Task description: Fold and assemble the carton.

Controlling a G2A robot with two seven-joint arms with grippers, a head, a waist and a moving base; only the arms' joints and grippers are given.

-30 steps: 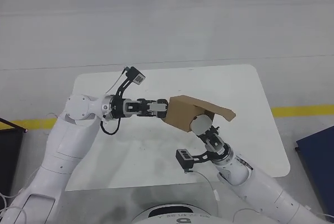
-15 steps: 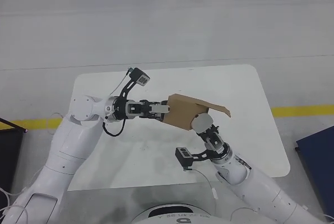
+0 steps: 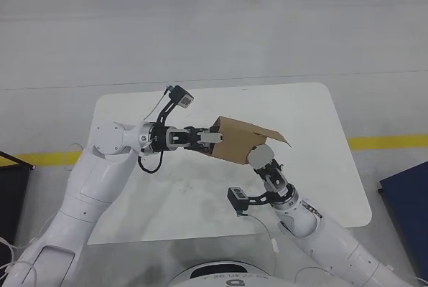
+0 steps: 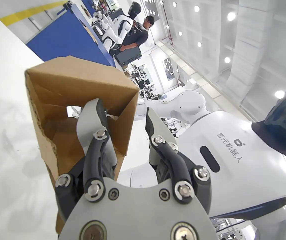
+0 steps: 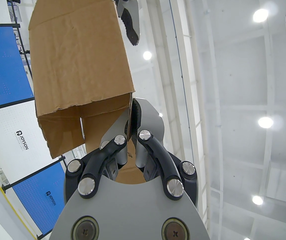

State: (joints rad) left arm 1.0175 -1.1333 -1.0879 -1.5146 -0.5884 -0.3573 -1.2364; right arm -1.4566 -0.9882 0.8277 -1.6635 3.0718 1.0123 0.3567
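- The brown corrugated cardboard carton (image 3: pixel 239 140) hangs in the air above the middle of the white rounded table (image 3: pixel 307 115), touching nothing but the two arms
- It is opened into a rectangular tube; its long axis runs from left to right and slightly nearer, from one arm's pincer to the other's, and a loose flap juts out at the far right end
- The left pincer (image 4: pixel 122 111) sits at the carton's left open end with its fingers apart: one finger reaches inside the tube and the other lies outside, with one side wall between them and a gap showing on the outer side, so it does not look clamped
- The right pincer (image 5: pixel 132 116) is at the opposite end, on the near right, with its fingers pressed together on the edge of a side wall; this grip appears to carry the carton
- Stage, as I judge it: the tube is squared up, but both ends are open and no flap is folded in yet
- The coming move turns on the left end: that wall already lies between the left fingers, directly ahead of that wrist, so the left arm is the nearer one to grip it or press the flaps there
- Risk: with one clamp at one end, a push along the long axis could twist or flatten the thin tube
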